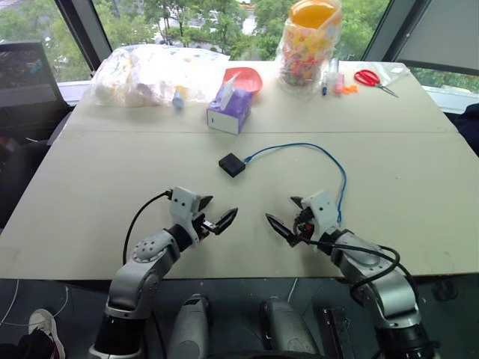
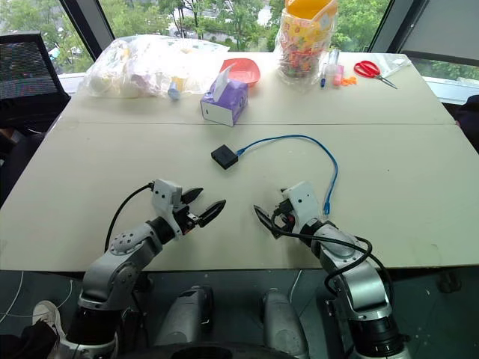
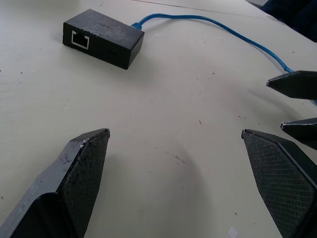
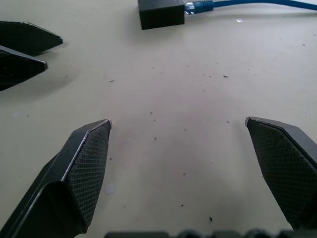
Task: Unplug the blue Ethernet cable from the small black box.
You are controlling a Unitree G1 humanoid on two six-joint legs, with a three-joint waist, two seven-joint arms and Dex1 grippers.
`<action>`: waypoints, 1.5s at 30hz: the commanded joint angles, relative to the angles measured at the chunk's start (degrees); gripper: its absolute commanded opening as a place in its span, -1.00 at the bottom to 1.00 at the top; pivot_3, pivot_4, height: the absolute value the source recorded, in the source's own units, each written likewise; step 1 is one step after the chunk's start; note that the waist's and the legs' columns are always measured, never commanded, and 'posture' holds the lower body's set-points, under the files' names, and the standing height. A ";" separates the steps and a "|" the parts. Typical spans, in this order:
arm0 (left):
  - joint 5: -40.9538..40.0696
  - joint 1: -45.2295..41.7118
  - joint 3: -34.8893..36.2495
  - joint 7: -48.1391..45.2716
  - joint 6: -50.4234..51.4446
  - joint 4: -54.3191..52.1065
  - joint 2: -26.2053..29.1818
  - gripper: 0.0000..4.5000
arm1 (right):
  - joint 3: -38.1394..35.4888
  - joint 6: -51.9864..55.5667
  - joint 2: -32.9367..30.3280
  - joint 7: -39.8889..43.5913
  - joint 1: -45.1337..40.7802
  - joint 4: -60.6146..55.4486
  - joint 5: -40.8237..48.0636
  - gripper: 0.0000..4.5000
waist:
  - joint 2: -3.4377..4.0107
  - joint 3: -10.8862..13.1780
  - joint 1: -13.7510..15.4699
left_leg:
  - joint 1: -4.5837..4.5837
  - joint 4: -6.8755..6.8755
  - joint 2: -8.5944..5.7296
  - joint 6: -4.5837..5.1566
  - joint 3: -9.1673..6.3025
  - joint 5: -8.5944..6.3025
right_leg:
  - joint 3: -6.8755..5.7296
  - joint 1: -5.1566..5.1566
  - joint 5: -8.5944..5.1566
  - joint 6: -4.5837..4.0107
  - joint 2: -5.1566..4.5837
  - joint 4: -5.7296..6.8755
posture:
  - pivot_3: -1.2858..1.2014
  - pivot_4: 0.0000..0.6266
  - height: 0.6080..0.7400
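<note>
The blue Ethernet cable [image 1: 314, 149] sits plugged into the small black box [image 1: 232, 164] on the worktop [image 1: 97, 187], ahead of both hands and between them. In the left eye view the left hand [image 1: 217, 214] and right hand [image 1: 287, 215] hover apart from each other, fingers spread, holding nothing. The cable arcs back to end just beside the right hand. In the left wrist view the box shows an empty socket facing that hand, well beyond its open fingers [image 3: 81, 173]. In the right wrist view the plug meets the box beyond the spread fingers [image 4: 84, 168].
</note>
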 commanded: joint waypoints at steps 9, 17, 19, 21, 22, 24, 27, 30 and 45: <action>-6.45 -1.43 2.23 -2.66 3.15 -4.70 1.88 0.97 | -1.12 2.73 -4.02 4.68 -2.20 -4.96 4.34 1.00 | 0.00 0.00 -0.04 | 0.00 0.03 0.00 0.00 -0.02 0.00 | 0.00 0.00 0.00 0.00 0.01 0.03 | 0.03 -0.52 0.92; -9.80 -3.06 3.25 -7.59 6.25 -6.40 8.42 0.97 | -1.67 6.26 -7.81 6.98 -7.93 -5.75 6.66 1.00 | 0.00 0.00 -0.06 | 0.01 0.10 0.00 0.00 -0.02 0.00 | 0.00 0.02 0.00 0.00 0.01 0.05 | 0.03 -0.52 0.92; -10.59 -4.30 3.77 -8.46 6.83 -5.52 9.57 0.97 | -2.03 7.93 -8.67 7.47 -10.09 -5.37 7.57 1.00 | 0.00 0.00 -0.06 | 0.00 0.10 0.01 0.00 -0.02 0.00 | -0.01 0.01 0.00 0.00 0.02 0.06 | 0.03 -0.52 0.92; -12.22 -7.07 5.00 -11.22 8.12 -3.99 12.11 0.97 | -2.36 9.51 -11.30 9.76 -15.52 -3.70 8.35 1.00 | 0.00 0.06 -0.05 | 0.00 0.11 0.01 0.00 -0.02 0.00 | 0.00 0.01 0.00 -0.01 0.01 0.07 | 0.03 -0.52 0.92; -12.81 -8.33 5.49 -12.34 8.52 -3.21 13.26 0.97 | -2.18 9.93 -12.72 10.63 -18.47 -2.40 7.98 1.00 | 0.02 0.07 -0.06 | -0.02 0.19 0.01 0.00 -0.02 0.00 | -0.01 -0.01 0.00 -0.01 0.01 0.11 | 0.03 -0.52 0.92; -13.22 -10.41 6.20 -13.89 8.39 -1.70 14.86 0.97 | 0.02 10.45 -16.37 14.90 -24.82 1.57 7.27 1.00 | 0.02 0.07 -0.11 | -0.01 0.30 0.01 0.00 -0.01 0.00 | -0.01 0.02 0.01 -0.01 0.01 0.14 | 0.03 -0.52 0.92; -12.86 -13.52 6.87 -14.99 7.63 0.84 15.91 0.97 | 5.91 9.50 -20.38 22.30 -35.30 10.16 4.56 1.00 | 0.01 0.07 -0.15 | -0.02 0.29 0.01 0.01 0.01 0.00 | 0.00 0.03 0.01 -0.03 -0.01 0.10 | 0.03 -0.52 0.92; -12.12 -16.18 7.49 -15.54 6.58 3.28 16.32 0.97 | 12.92 2.50 -21.12 31.04 -45.83 20.69 -0.37 1.00 | 0.04 0.09 -0.21 | -0.05 0.26 0.01 0.03 0.03 -0.02 | 0.00 -0.03 0.00 -0.02 0.00 0.10 | 0.03 -0.52 0.92; -9.06 -14.67 11.85 -10.22 2.47 0.15 17.15 0.97 | 26.88 -35.93 4.53 37.45 -81.27 96.45 -26.34 1.00 | 0.12 0.17 -0.70 | -0.12 -0.10 0.02 0.02 0.15 -0.01 | 0.00 -0.24 0.15 0.26 0.01 0.24 | 0.03 -0.52 0.92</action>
